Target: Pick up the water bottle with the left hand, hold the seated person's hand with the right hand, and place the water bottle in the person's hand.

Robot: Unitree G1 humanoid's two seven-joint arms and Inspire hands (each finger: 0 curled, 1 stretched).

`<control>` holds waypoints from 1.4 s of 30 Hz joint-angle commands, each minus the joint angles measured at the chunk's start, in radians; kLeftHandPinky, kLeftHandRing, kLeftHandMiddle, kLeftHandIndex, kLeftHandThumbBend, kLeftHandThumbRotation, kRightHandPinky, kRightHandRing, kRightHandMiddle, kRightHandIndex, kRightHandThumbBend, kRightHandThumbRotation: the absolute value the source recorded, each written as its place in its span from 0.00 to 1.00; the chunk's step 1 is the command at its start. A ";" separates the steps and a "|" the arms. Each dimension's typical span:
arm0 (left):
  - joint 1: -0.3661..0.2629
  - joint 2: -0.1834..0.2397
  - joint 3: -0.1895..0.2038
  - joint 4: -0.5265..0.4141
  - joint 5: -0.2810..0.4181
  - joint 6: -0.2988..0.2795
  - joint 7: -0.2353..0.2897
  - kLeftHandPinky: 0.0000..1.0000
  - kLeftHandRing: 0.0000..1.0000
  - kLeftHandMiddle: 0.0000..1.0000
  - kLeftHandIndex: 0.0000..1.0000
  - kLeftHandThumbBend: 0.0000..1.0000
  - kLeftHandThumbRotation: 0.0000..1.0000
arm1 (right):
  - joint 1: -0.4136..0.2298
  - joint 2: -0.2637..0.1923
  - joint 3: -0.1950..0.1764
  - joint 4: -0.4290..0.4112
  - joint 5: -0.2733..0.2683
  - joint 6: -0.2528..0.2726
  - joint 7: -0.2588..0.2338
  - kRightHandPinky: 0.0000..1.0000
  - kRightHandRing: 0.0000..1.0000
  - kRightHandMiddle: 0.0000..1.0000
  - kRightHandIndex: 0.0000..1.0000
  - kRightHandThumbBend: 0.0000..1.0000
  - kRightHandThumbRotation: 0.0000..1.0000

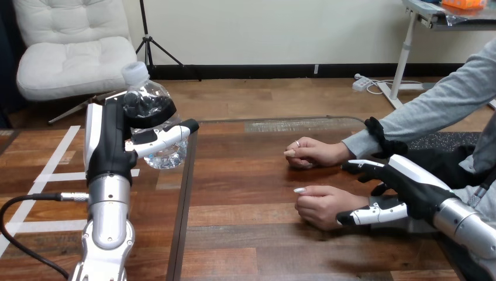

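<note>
Cream wall (281,29), black baseboard (281,71), brown wood-plank floor (275,96). White tufted armchair (70,50) at left, black tripod stand (148,44) beside it. White-legged desk (405,52) upper right.

No readable text, number or sign is showing anywhere in view; the bottle (153,126) is carrying no legible label.

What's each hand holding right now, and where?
Left hand grips the water bottle round its body. Right hand is beside the person's nearer hand; holding nothing.
</note>
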 commanded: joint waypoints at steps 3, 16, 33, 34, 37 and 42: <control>-0.039 0.007 0.014 -0.055 -0.002 -0.021 -0.006 0.30 0.35 0.39 0.41 0.77 0.00 | -0.103 -0.042 0.016 0.040 -0.018 0.008 -0.009 0.75 0.89 0.92 0.90 1.00 0.52; -0.040 0.011 0.019 -0.036 -0.004 -0.034 -0.009 0.29 0.35 0.40 0.41 0.76 0.00 | -0.150 -0.060 0.063 0.098 -0.082 -0.021 -0.037 0.79 0.90 0.90 0.89 1.00 0.52; -0.036 0.009 0.027 -0.039 -0.007 -0.032 -0.016 0.30 0.36 0.40 0.41 0.76 0.00 | -0.195 -0.070 0.108 0.161 -0.132 -0.017 -0.074 0.83 0.90 0.89 0.88 1.00 0.43; -0.036 0.009 0.028 -0.039 -0.007 -0.031 -0.016 0.30 0.36 0.40 0.41 0.76 0.00 | -0.198 -0.070 0.109 0.161 -0.135 -0.011 -0.072 0.84 0.90 0.90 0.88 1.00 0.42; -0.034 0.007 0.028 -0.043 -0.007 -0.027 -0.016 0.30 0.36 0.40 0.41 0.76 0.00 | -0.204 -0.072 0.117 0.164 -0.146 -0.001 -0.076 0.84 0.90 0.90 0.88 1.00 0.40; -0.032 0.008 0.028 -0.046 -0.007 -0.026 -0.019 0.30 0.37 0.41 0.42 0.76 0.00 | -0.213 -0.075 0.129 0.172 -0.151 0.001 -0.076 0.85 0.91 0.90 0.88 1.00 0.37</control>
